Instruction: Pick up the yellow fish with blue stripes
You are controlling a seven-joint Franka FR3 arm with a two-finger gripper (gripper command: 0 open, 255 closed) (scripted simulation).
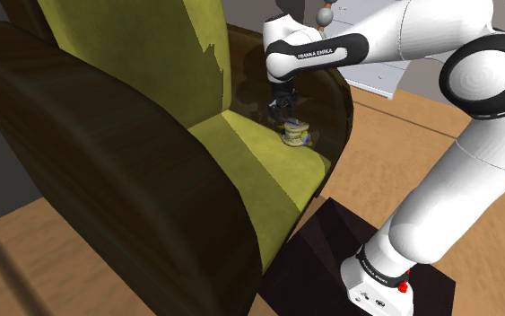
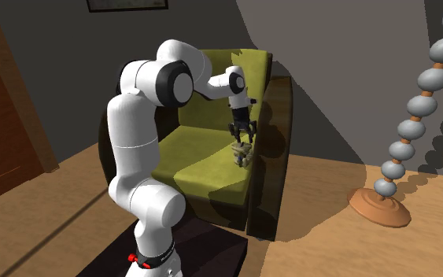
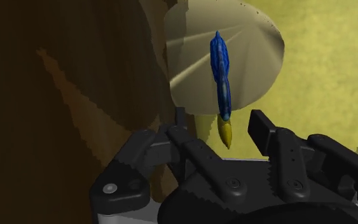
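A big armchair [image 1: 261,172] with dark brown sides is carrying an olive-green seat cushion, and the white robot arm [image 1: 474,171] is reaching down over the cushion beside the armrest on the shoulder view's right. There a pale round dish [image 3: 255,63] is sitting on the cushion with the fish [image 3: 220,70] lying across it, blue along its back and yellow at the end nearest the hand. The black jaws are standing apart just above it, the yellow end sitting between them untouched, so they are holding nothing.
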